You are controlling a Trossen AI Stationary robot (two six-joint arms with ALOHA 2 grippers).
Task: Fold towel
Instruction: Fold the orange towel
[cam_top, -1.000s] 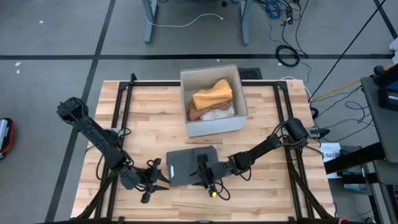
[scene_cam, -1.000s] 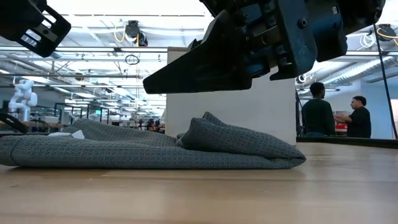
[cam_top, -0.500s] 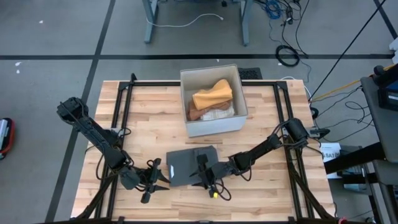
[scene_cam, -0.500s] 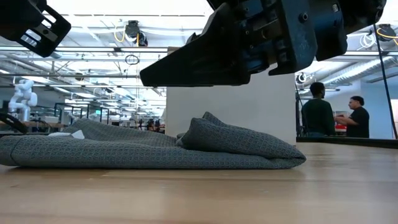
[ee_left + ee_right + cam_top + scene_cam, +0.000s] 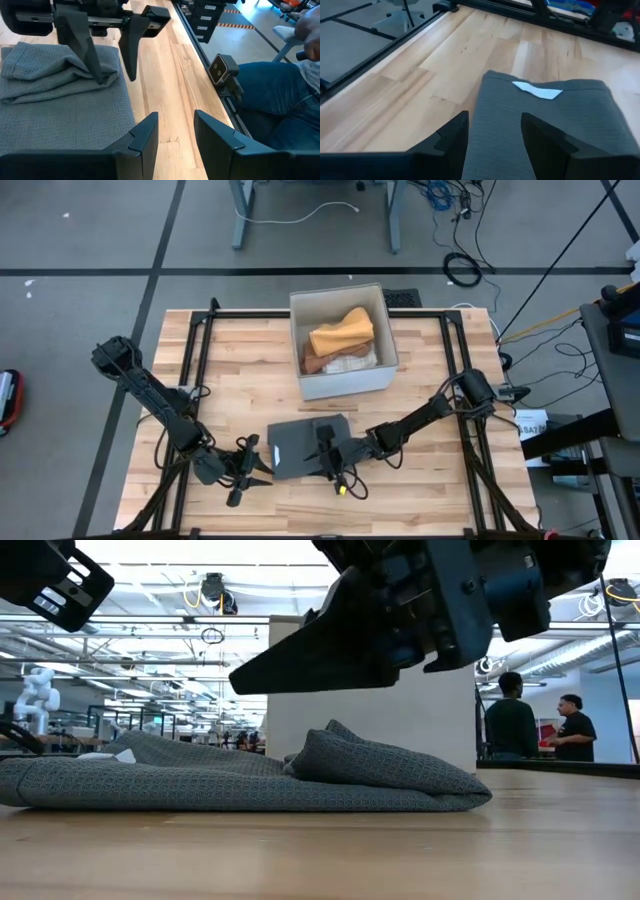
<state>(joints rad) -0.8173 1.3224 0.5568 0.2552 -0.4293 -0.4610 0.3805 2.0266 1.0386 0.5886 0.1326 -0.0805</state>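
A grey waffle-weave towel [image 5: 305,442] lies folded in a rough rectangle on the wooden table, near its front edge, with a bunched fold [image 5: 385,765] on top and a white tag [image 5: 537,91] showing. My right gripper [image 5: 318,454] hovers open just above the towel's right part, fingers pointing toward the table's left; the low view shows air between the right gripper [image 5: 300,660] and the cloth. My left gripper [image 5: 175,135] stands open beside the towel's left edge, over bare wood, with nothing between its fingers.
A grey bin [image 5: 384,330] holding orange and brown cloths stands behind the towel at the table's middle back. A black frame rail [image 5: 200,350] runs around the tabletop. Two people [image 5: 540,725] stand far behind the table. Bare wood lies left and right of the towel.
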